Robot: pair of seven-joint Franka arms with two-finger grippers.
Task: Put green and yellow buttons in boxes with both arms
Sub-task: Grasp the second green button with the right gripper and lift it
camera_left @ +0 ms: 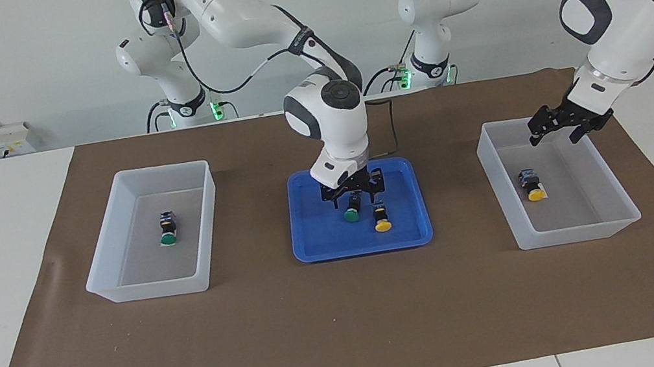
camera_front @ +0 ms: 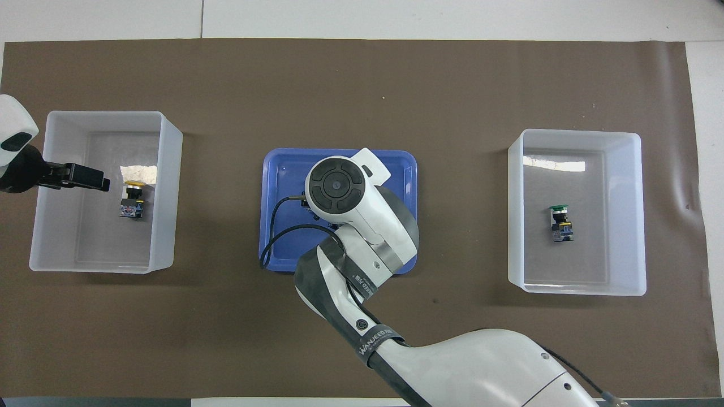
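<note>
R gripper (camera_left: 353, 190) down in blue tray (camera_left: 310, 245), fingers apart astride green button (camera_left: 353, 209), yellow button (camera_left: 381, 219) beside. L gripper (camera_left: 561, 123) over box (camera_left: 623, 189), fingers apart.

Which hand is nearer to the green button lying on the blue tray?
The right hand: it is down over the blue tray, directly above that green button. The left hand is over the box at the left arm's end.
</note>
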